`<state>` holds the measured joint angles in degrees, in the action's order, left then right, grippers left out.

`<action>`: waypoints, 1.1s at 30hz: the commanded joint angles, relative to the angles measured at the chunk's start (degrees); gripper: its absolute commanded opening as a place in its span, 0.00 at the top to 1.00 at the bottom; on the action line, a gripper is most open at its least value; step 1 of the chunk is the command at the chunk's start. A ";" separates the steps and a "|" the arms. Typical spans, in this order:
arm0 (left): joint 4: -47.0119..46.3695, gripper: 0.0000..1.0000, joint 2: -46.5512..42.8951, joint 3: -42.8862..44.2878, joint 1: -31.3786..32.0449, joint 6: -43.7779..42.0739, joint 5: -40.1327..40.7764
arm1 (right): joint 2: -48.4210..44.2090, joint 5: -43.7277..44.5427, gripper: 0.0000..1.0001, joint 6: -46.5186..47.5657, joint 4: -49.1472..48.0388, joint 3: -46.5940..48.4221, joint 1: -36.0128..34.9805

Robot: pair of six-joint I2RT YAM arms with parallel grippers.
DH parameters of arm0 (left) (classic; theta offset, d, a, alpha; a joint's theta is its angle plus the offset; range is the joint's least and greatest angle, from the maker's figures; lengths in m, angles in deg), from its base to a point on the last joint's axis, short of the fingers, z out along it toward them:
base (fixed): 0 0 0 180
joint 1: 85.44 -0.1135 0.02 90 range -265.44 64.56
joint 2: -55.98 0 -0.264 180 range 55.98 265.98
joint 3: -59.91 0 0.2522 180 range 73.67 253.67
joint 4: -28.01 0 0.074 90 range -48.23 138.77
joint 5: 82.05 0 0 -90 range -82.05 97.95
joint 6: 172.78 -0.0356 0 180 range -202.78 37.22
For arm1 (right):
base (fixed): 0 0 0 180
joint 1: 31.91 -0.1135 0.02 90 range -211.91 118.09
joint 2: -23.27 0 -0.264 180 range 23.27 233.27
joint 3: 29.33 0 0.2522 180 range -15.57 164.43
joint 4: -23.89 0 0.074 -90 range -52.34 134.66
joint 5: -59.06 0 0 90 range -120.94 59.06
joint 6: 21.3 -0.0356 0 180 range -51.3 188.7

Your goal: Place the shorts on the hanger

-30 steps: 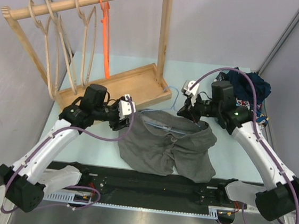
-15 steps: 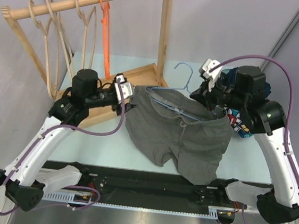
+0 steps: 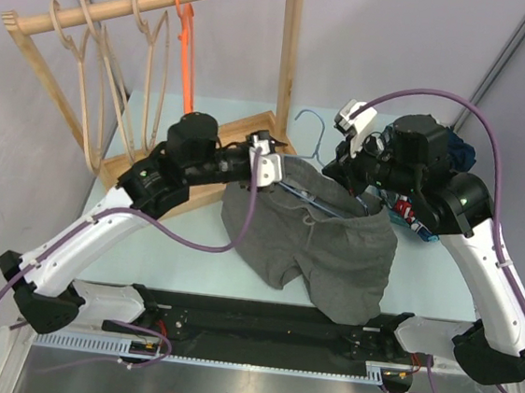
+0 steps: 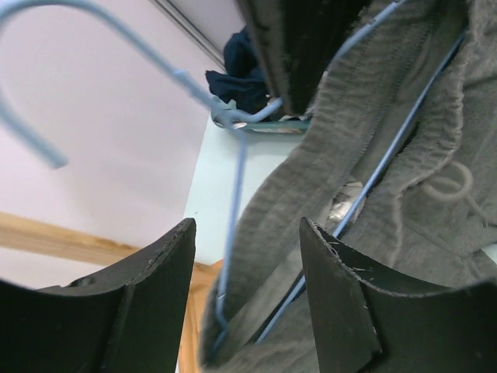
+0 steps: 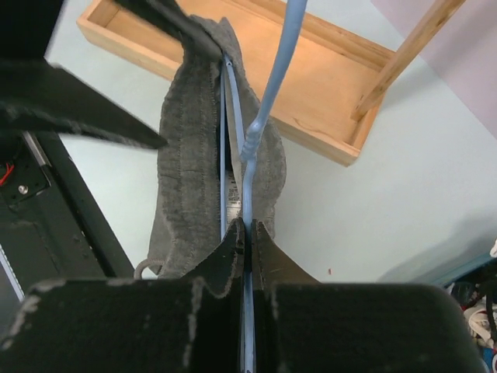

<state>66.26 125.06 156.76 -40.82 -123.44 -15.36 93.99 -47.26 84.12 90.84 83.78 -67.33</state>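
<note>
The right gripper (image 5: 247, 229) is clamped on the thin light-blue wire hanger (image 5: 268, 93), pinching its stem just below the twisted neck. The hook rises free beyond the fingers. The left gripper (image 4: 247, 233) has its fingers spread wide. The waistband edge of the dark grey soft shorts (image 3: 332, 251) and a hanger wire run between them, unpinched. The shorts hang from the wire between both grippers, legs drooping beneath, and in the top view the lower hem lies over the black rail (image 3: 259, 323). Beyond the right fingers lies a shallow wooden tray (image 5: 334, 85). Bare pale table (image 5: 373, 225) opens beside the waistband.
</note>
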 commanded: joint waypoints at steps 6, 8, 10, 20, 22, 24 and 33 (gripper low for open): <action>-6.82 0.43 3.96 0.94 3.63 -3.89 9.76 | -1.46 -5.30 1.00 -5.05 -8.98 0.67 -0.61; -8.66 0.45 4.48 0.67 3.81 -3.72 10.91 | -1.64 -5.92 1.00 -5.14 -9.42 0.41 -0.53; -9.63 0.48 5.01 0.85 3.98 -3.54 12.32 | -1.55 -6.97 1.00 -5.40 -9.33 0.58 -0.62; -11.92 1.00 5.54 2.16 1.88 -1.09 9.95 | -3.74 -7.24 0.60 -4.87 -7.75 -1.26 1.57; -11.49 1.00 5.98 4.18 0.65 0.49 7.95 | -5.58 -6.54 0.45 -5.48 -8.10 -3.62 3.33; -11.66 1.00 5.89 4.80 -0.14 1.03 6.79 | -6.90 -7.84 0.40 -5.93 -8.54 -5.21 5.88; -11.83 0.99 7.56 7.44 -0.76 2.17 5.29 | -7.26 -10.14 0.62 -5.05 -8.01 -7.50 7.21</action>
<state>59.71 133.00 159.58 -41.21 -124.56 -7.90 86.62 -55.63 79.20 84.37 77.20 -60.30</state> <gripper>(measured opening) 0.020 0.428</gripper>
